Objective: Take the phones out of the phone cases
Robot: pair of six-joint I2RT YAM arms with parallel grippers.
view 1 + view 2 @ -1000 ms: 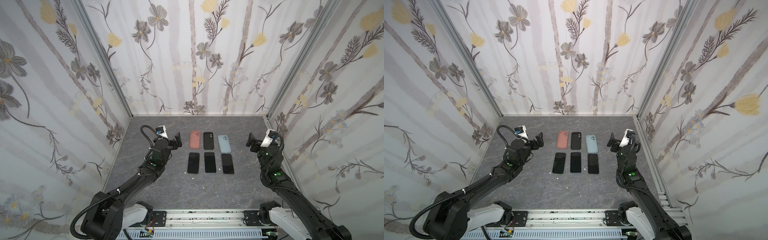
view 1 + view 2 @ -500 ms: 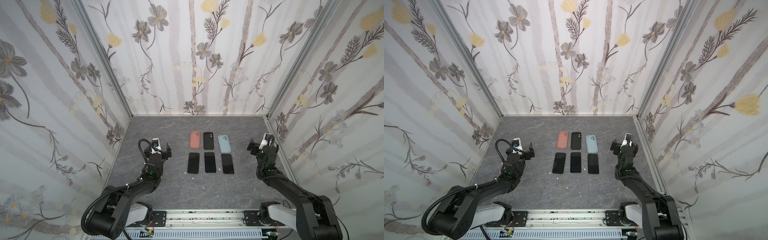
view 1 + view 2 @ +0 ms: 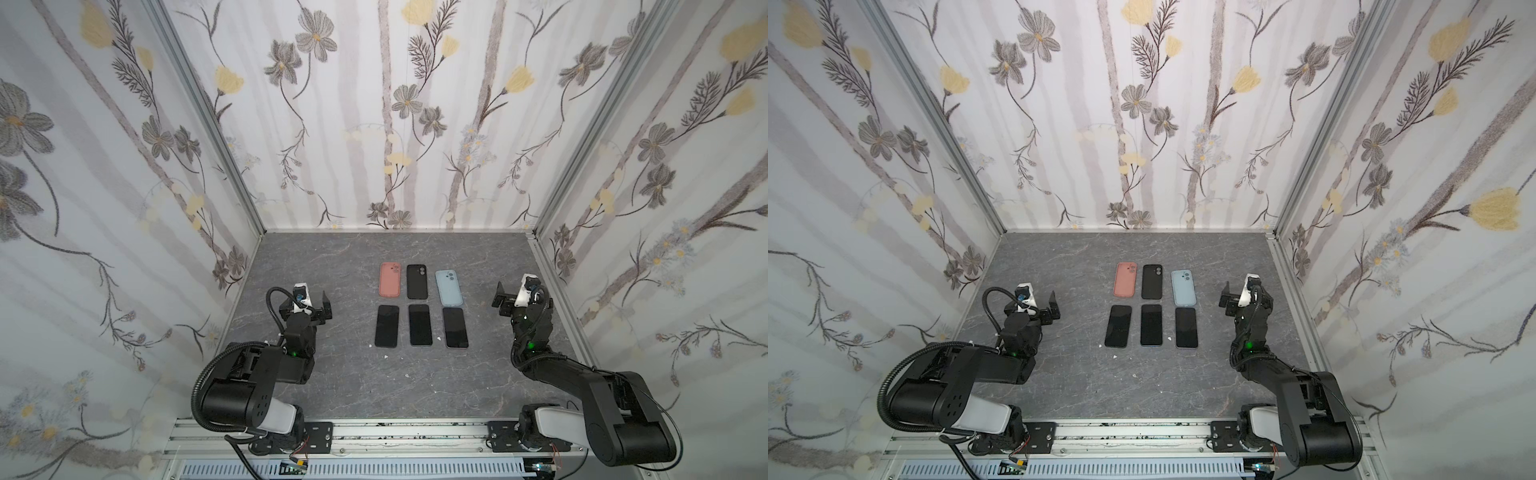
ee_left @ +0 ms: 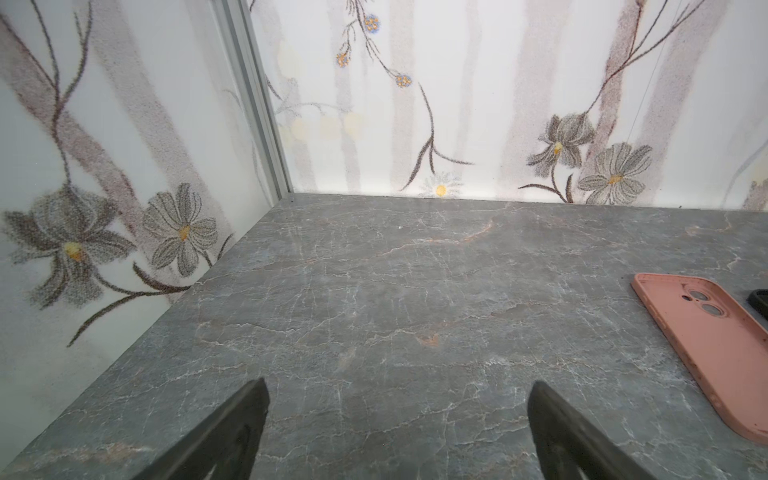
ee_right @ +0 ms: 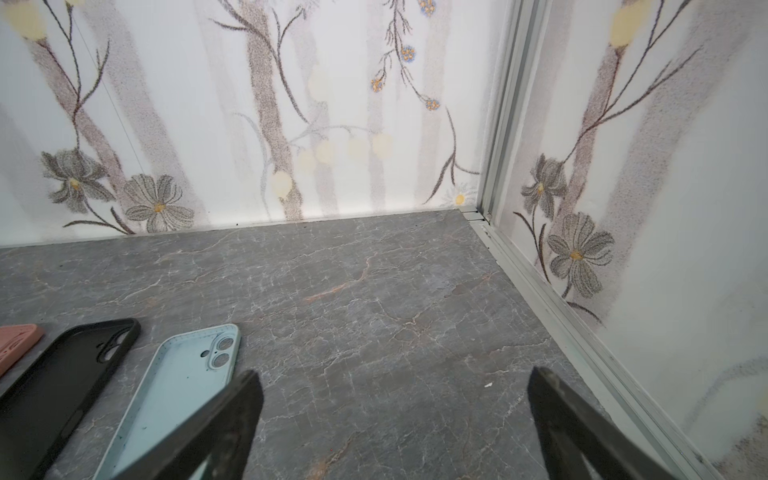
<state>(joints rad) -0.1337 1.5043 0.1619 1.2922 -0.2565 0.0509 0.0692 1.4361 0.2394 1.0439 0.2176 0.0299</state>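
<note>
Grey marble table [image 3: 332, 374]. Far row, open side up, empty shells: pink case [image 3: 390, 279], black case [image 3: 417, 281], blue case [image 3: 449, 287]. At 6 o'clock of each, just beside it, screen up: pink-side phone [image 3: 387, 326], centre phone [image 3: 420, 324], blue-side phone [image 3: 455, 327]. Left gripper [image 3: 316, 305] at 9 o'clock of phones, well apart, jaws spread wide, holding nothing. Right gripper [image 3: 505, 297] at 3 o'clock of blue case, near it, jaws likewise spread, empty.
</note>
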